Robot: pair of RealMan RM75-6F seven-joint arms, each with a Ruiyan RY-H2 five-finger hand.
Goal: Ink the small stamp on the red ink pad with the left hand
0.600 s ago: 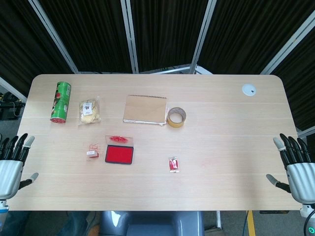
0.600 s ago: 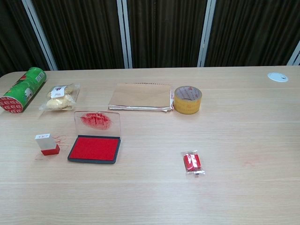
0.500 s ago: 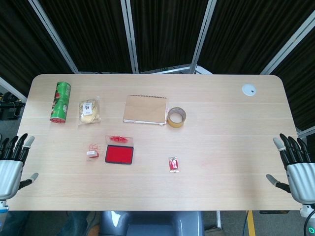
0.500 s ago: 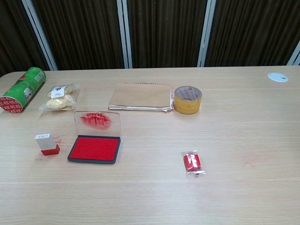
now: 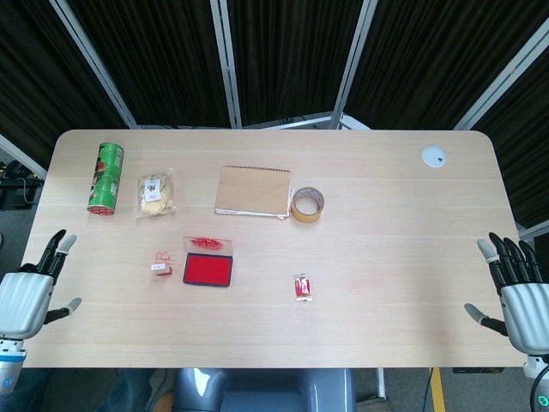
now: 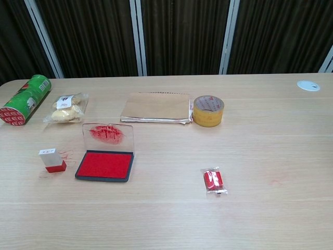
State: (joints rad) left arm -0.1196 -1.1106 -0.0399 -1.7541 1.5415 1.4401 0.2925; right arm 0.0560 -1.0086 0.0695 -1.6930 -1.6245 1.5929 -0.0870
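A small stamp (image 5: 160,269) (image 6: 52,160) with a white top and red base stands upright on the table, just left of the red ink pad (image 5: 208,270) (image 6: 104,165). The pad's clear lid (image 6: 107,134) stands open behind it, smeared with red ink. My left hand (image 5: 31,291) hovers at the table's near left edge, fingers spread, holding nothing, well left of the stamp. At the near right edge my right hand (image 5: 516,290) is also spread and empty. Neither hand shows in the chest view.
A green can (image 5: 105,178) lies at far left beside a bagged snack (image 5: 155,193). A brown notebook (image 5: 252,190) and a tape roll (image 5: 307,204) sit mid-table. A small red packet (image 5: 303,287) lies right of the pad. A white disc (image 5: 434,156) sits far right.
My left hand has shifted a little to the right, toward the table, and turned. The right hand and all objects are unmoved.
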